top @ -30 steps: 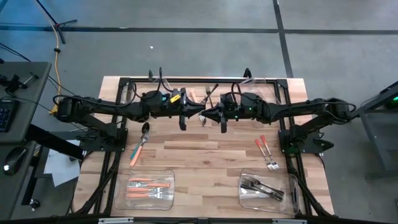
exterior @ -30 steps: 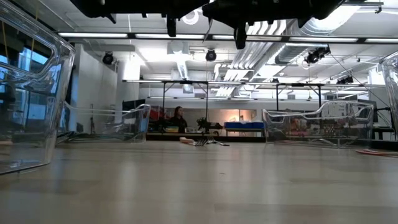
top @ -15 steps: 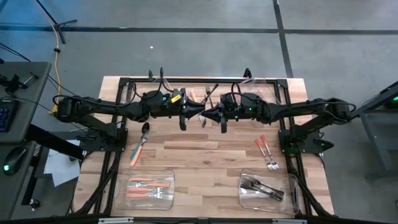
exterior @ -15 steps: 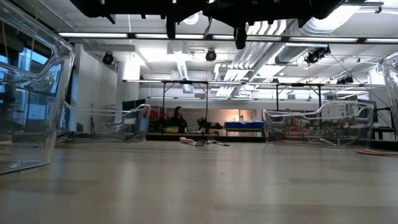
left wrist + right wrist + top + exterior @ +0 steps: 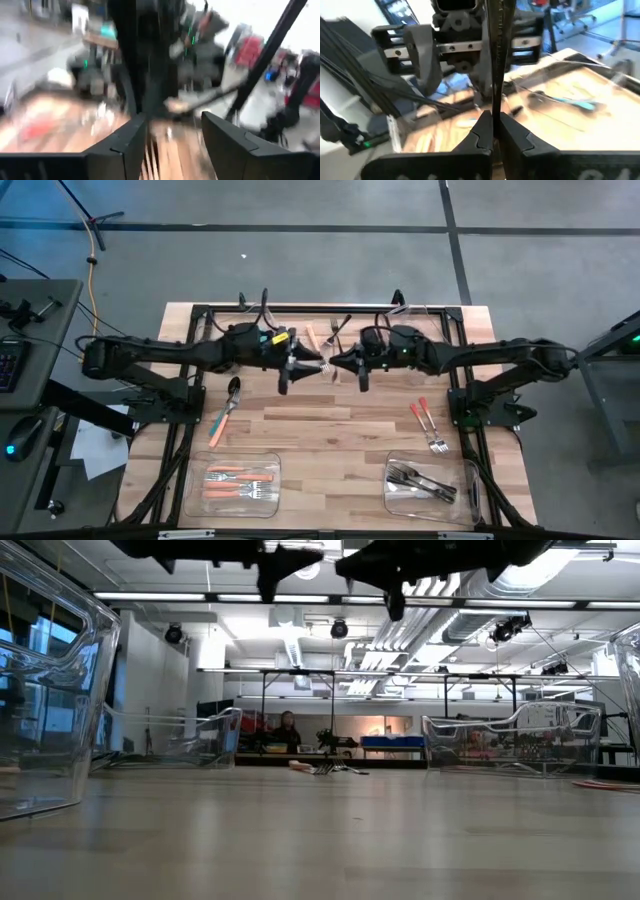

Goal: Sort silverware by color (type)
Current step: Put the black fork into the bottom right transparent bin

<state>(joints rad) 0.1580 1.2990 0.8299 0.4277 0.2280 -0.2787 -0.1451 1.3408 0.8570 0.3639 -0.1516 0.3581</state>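
Observation:
Both grippers hang high over the table's middle, level and tip to tip. My right gripper (image 5: 334, 364) is shut on a thin dark piece of silverware (image 5: 495, 60); fork or spoon, I cannot tell. My left gripper (image 5: 307, 365) stands open just short of it, with nothing between its fingers (image 5: 125, 145). Loose silverware lies flat on the wood: a dark spoon with a teal handle and an orange-handled fork (image 5: 226, 408) at the left, two red-handled forks (image 5: 429, 426) at the right, and a small pile (image 5: 322, 333) at the far middle. My right gripper pinches the dark piece's thin shaft (image 5: 495, 107) between its two fingers (image 5: 479, 131). The fingers come level from the table's right and lie across the shaft. The piece is lifted well clear of the table, and its long part sticks out past the fingertips.
A clear bin (image 5: 232, 483) at the near left holds orange-handled pieces, and one (image 5: 425, 485) at the near right holds dark ones. Another clear bin (image 5: 600, 80) holds a teal-handled piece (image 5: 570, 102). Black frame rails run along both table sides.
My left gripper has opened and drawn back a little toward the table's left edge, away from the right gripper's tips, which it touched before. My right gripper has kept its place, shut on the dark piece.

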